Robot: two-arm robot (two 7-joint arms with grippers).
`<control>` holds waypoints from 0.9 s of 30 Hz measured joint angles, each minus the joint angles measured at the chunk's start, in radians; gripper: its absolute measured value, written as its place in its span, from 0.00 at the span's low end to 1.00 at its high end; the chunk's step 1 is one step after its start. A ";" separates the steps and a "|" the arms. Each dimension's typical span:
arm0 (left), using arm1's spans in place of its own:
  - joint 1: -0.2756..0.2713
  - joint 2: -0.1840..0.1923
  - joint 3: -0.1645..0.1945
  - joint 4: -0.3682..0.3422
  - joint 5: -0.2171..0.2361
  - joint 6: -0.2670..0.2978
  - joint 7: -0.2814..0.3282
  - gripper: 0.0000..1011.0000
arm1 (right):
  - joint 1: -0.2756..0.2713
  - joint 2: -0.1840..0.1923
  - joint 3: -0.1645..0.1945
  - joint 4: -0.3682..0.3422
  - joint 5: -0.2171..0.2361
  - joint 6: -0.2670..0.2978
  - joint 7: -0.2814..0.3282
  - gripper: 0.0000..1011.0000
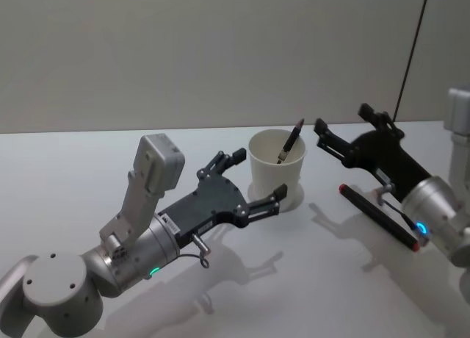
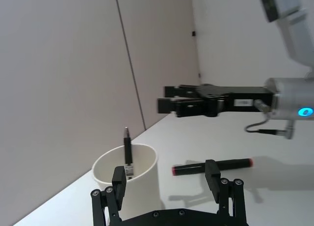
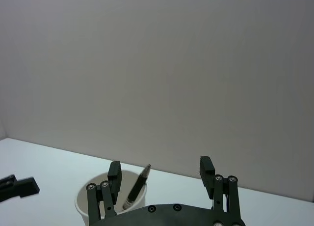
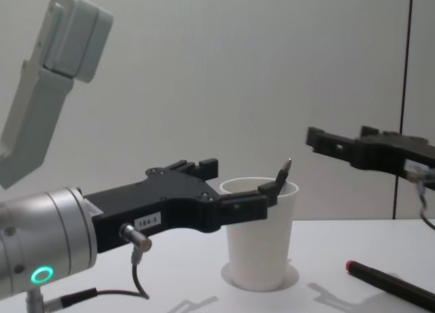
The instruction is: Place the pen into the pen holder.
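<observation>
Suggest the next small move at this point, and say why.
Probably draw the right tool back, away from the white paper cup. The slim dark pen already stands inside it, leaning on the rim, and that tool is open and empty. The left tool, also open, sits at the cup's side.

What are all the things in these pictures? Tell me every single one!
pen holder: 1, white paper cup, middle of the table.
pen: 1, dark, tilted inside the pen holder, leaning on its rim.
second pen: 1, black with red ends, lying on the table to the right of the pen holder.
table: 1, white, under everything.
wall: 1, grey, behind the table.
left gripper: 1, black, open, at the pen holder's left side.
right gripper: 1, black, open, raised to the right of the pen holder, above the second pen.
</observation>
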 joint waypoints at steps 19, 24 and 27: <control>-0.035 -0.002 0.045 -0.007 0.067 0.028 0.249 0.99 | -0.168 0.052 0.057 -0.162 -0.104 0.039 -0.138 0.99; -0.045 -0.003 0.057 -0.009 0.087 0.037 0.321 0.99 | -0.189 0.058 0.065 -0.181 -0.116 0.044 -0.155 0.99; -0.051 -0.003 0.065 -0.010 0.098 0.041 0.361 0.99 | -0.193 0.059 0.066 -0.184 -0.118 0.045 -0.158 0.99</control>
